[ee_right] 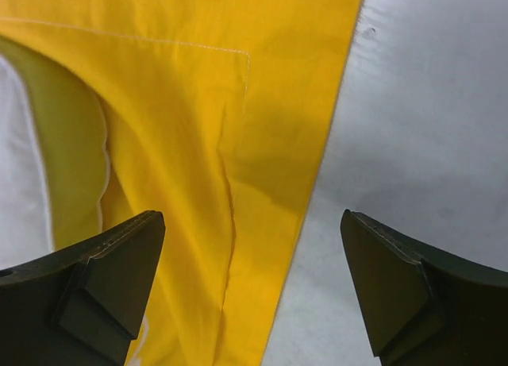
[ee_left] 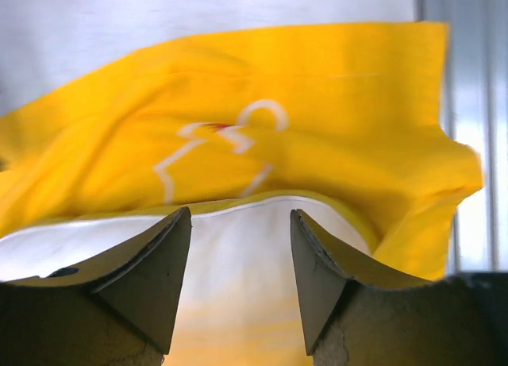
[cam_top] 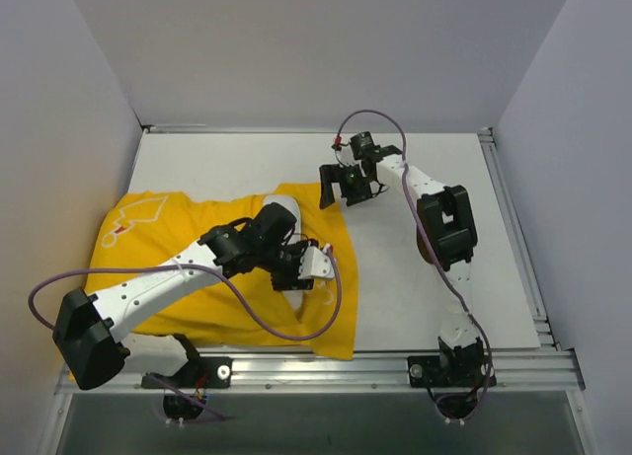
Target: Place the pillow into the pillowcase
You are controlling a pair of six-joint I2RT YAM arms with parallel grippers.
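Fingers (ee_right: 103,279) of the right gripper (ee_right: 250,223) are gaping wide, gripping nothing, pillowcase (ee_right: 198,104) edge lying between them; left gripper (ee_left: 240,215) is standing with fingers parted, empty too, white pillow (ee_left: 238,263) lying between them.

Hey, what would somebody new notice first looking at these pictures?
The bright yellow pillowcase sprawls across the left half of the table, with the left arm lying over it. At its mouth the white pillow shows, the left gripper open just above it. The right gripper hangs wide open over the pillowcase's far right edge.
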